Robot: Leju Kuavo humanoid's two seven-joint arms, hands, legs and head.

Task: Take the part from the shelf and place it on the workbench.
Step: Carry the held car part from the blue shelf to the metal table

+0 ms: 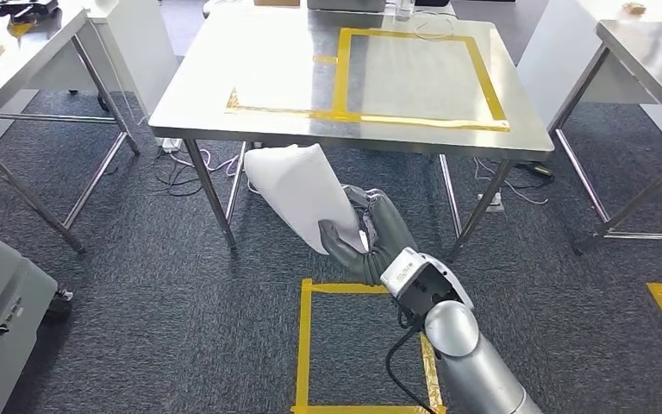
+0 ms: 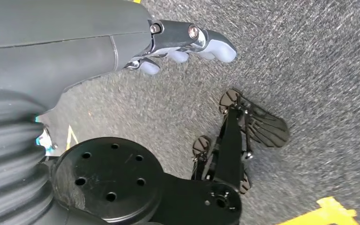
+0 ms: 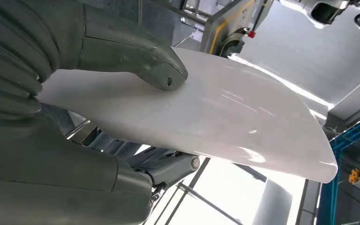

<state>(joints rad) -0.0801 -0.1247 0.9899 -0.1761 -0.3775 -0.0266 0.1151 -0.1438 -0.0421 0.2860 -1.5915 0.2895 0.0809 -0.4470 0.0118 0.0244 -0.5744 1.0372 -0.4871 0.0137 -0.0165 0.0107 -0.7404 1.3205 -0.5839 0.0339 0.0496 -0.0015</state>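
1. Right hand (image 1: 364,240) is gripping the white part (image 1: 297,195): thumb is pressing on one face, darker fingers (image 3: 168,166) are backing the opposite face, per rt wrist view.
2. Part (image 3: 206,117) is a thin, smooth, curved white panel w/ rounded corners. In head view it is being held in the air at approx. picture centre, tilted, extending toward 11 o'clock from the hand.
3. Part is sitting below and in front of the near edge of the workbench (image 1: 224,69), overlapping that edge in the picture; not resting on the benchtop. Whether it is touching the bench edge: cannot tell.
4. Workbench is a steel table at 12 o'clock, carrying a yellow tape rectangle (image 1: 414,78) on its top.
5. Left hand (image 2: 187,44) is hanging over grey carpet (image 2: 318,61); fingers are lying close together, slightly curled, holding nothing.
6. Yellow tape square (image 1: 306,345) is marking the carpet at 6 o'clock, beside the right forearm.
7. Further steel tables are standing at 10 o'clock (image 1: 17,60) and 2 o'clock (image 1: 655,52). A grey unit (image 1: 0,319) is sitting at 8 o'clock.
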